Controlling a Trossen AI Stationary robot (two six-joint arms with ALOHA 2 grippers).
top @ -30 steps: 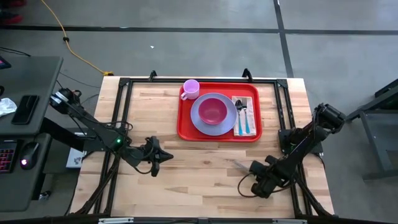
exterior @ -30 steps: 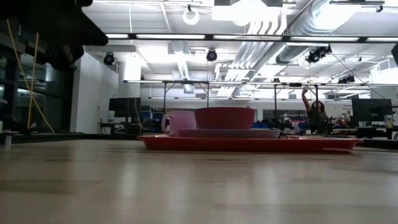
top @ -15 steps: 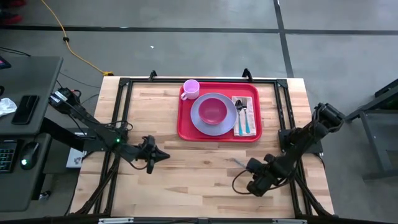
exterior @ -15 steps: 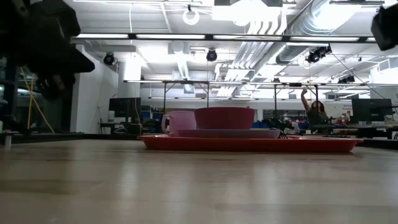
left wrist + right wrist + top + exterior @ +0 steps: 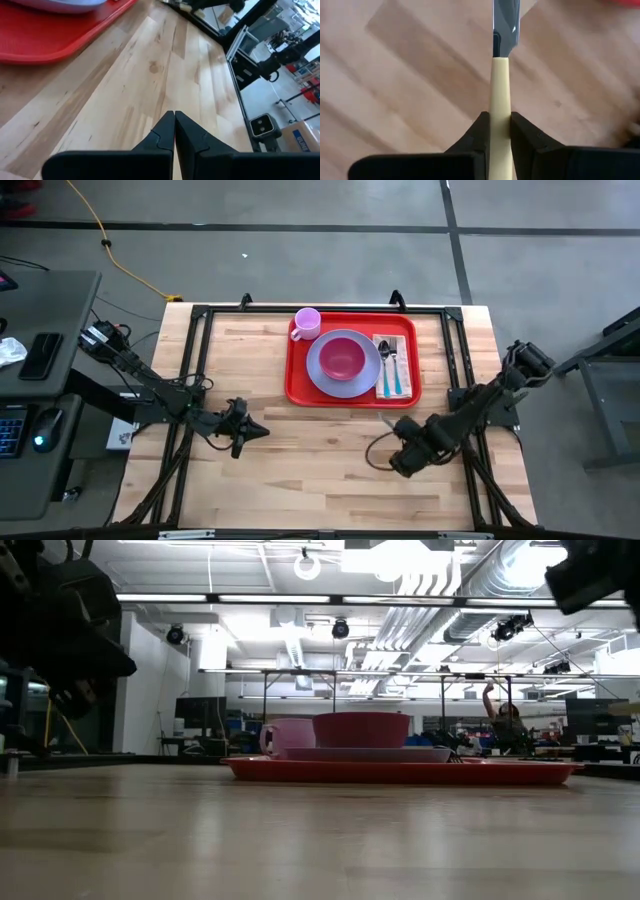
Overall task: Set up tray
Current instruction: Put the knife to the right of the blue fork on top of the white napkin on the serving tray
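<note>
The right gripper (image 5: pixel 499 131) clamps a knife (image 5: pixel 501 75) by its cream handle, blade pointing ahead over bare wood toward the red tray (image 5: pixel 299 380). The left gripper (image 5: pixel 174 131), fingers pressed together and holding nothing, faces open tabletop (image 5: pixel 300 460), the tray's near rim ahead and off to one side, the table's right edge beyond.

Bare table (image 5: pixel 300 460) lies open near the tray (image 5: pixel 298 385), which blocks the far side.
</note>
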